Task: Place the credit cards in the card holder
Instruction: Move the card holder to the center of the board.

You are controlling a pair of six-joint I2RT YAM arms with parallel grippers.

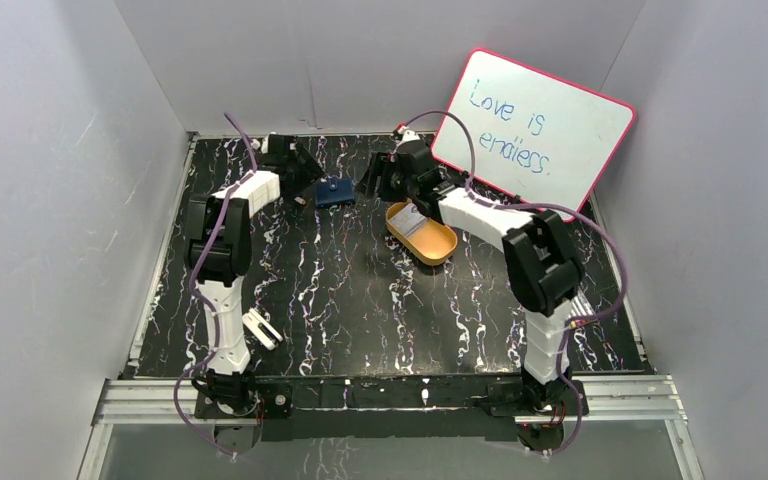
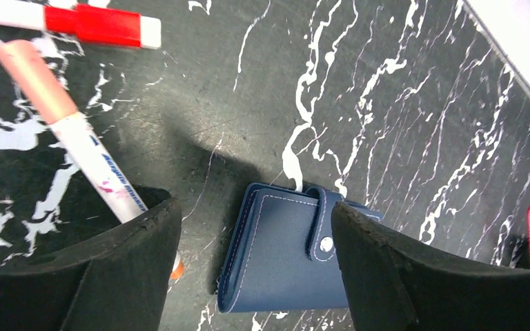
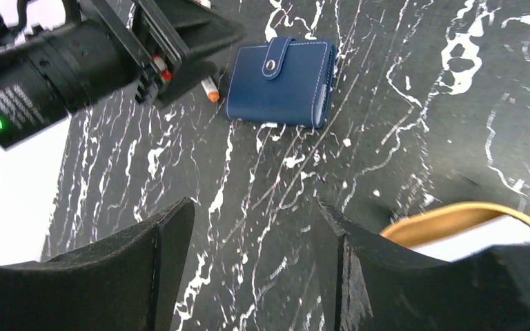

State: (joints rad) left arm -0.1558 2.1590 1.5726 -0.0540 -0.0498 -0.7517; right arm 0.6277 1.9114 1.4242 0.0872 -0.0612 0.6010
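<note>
**A:** Where is the wallet (image 1: 333,192) right now?

**B:** On the black marbled table (image 1: 360,320), near the far edge and a little left of its middle. It lies flat and closed, with the snap tab fastened.

**A:** And the left gripper (image 2: 255,210)?

**B:** Its jaws are spread and hold nothing. It hangs near the far edge, right at the wallet. The right wrist view shows it apart from the leather. Two markers lie under it, one with a red cap (image 2: 96,24) and one with a pink cap (image 2: 76,131).

**A:** The right gripper (image 3: 252,207)?

**B:** Also released, with only bare tabletop between its fingers. It hovers near the far edge, between the wallet and an oval golden tin (image 1: 420,233).

**A:** Anything in the tin?

**B:** A pale flat card (image 3: 476,243), its print too small to read.

**A:** What else is there?

**B:** A whiteboard (image 1: 535,125) leans at the far-right corner.
</note>
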